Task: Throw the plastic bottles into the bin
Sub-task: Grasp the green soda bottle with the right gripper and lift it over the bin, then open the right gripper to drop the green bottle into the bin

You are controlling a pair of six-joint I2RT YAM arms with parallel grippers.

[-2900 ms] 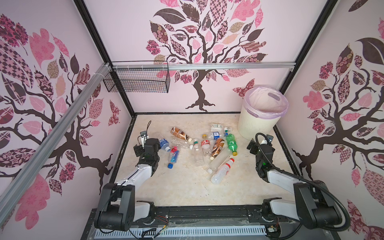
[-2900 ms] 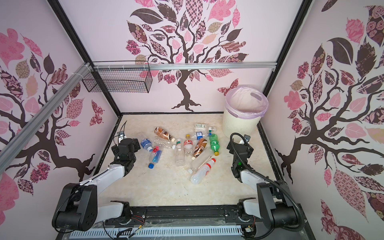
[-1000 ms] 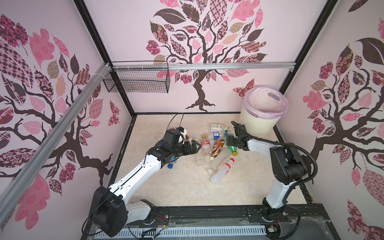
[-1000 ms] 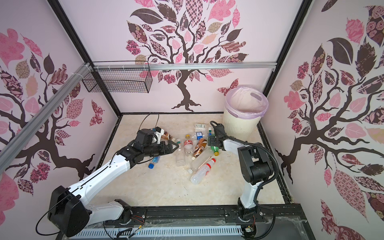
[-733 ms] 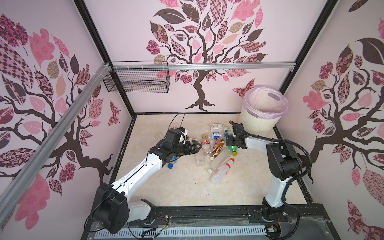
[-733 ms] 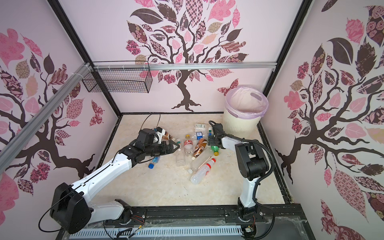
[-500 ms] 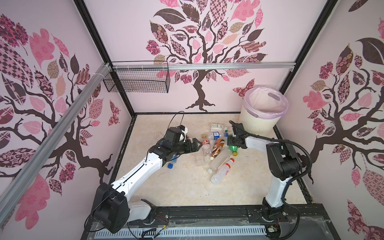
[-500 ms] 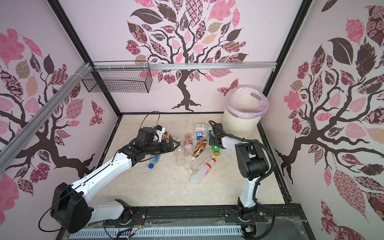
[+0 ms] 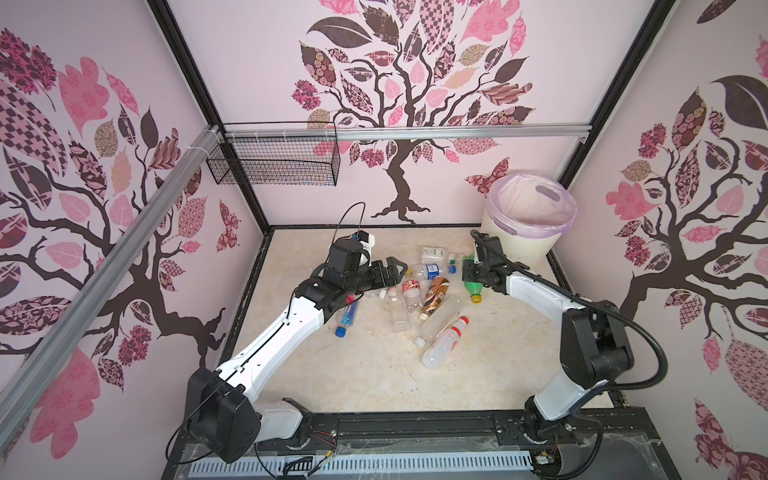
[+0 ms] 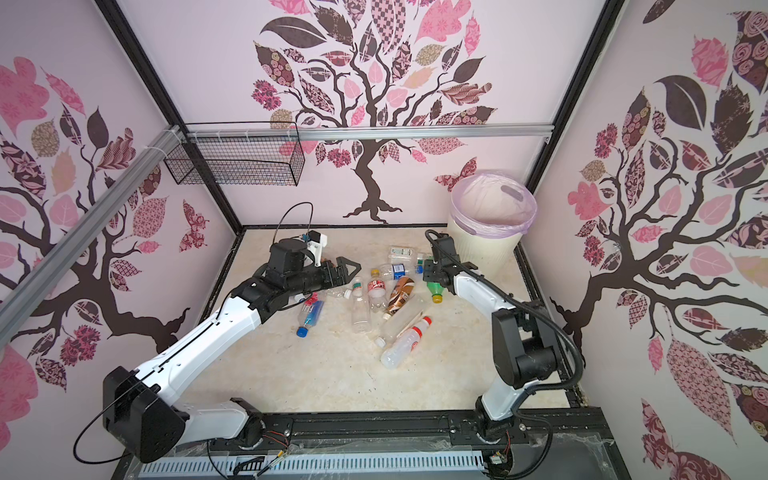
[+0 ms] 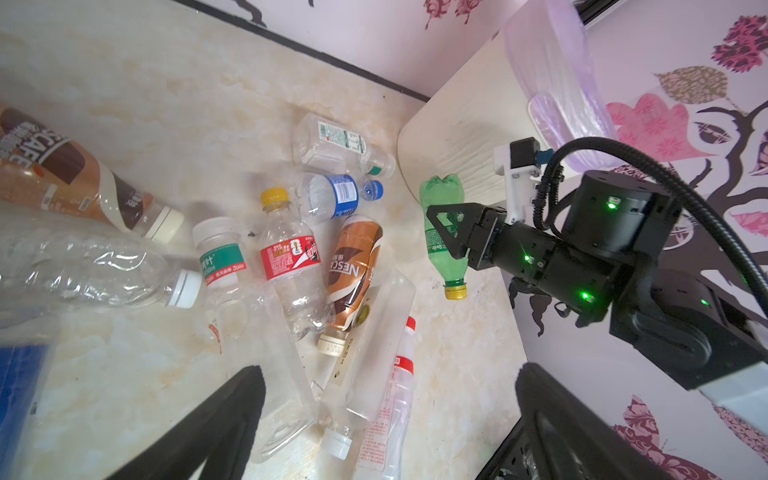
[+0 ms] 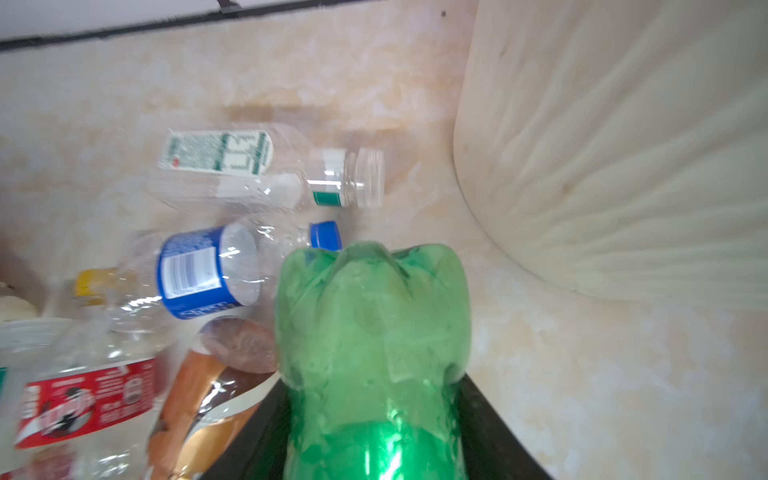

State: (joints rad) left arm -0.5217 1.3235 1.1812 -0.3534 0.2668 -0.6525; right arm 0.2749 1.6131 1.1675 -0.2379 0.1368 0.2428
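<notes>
Bottle to throw: the green bottle (image 9: 472, 286) hangs lifted off the table, bumpy base toward 12 o'clock and yellow cap (image 9: 476, 298) at 6, in both top views. Your right gripper (image 11: 441, 232) squeezes its thin, soft sides. The ribbed cream bin (image 9: 519, 245) stands near, between 1 and 2 o'clock, so this arm is nearer. Your left gripper (image 9: 395, 272) hangs wide open over the clear bottles (image 9: 398, 309).

Robot lab enclosure, tree-decal wall panels (image 9: 249, 62), aluminium rail (image 9: 457, 132)
</notes>
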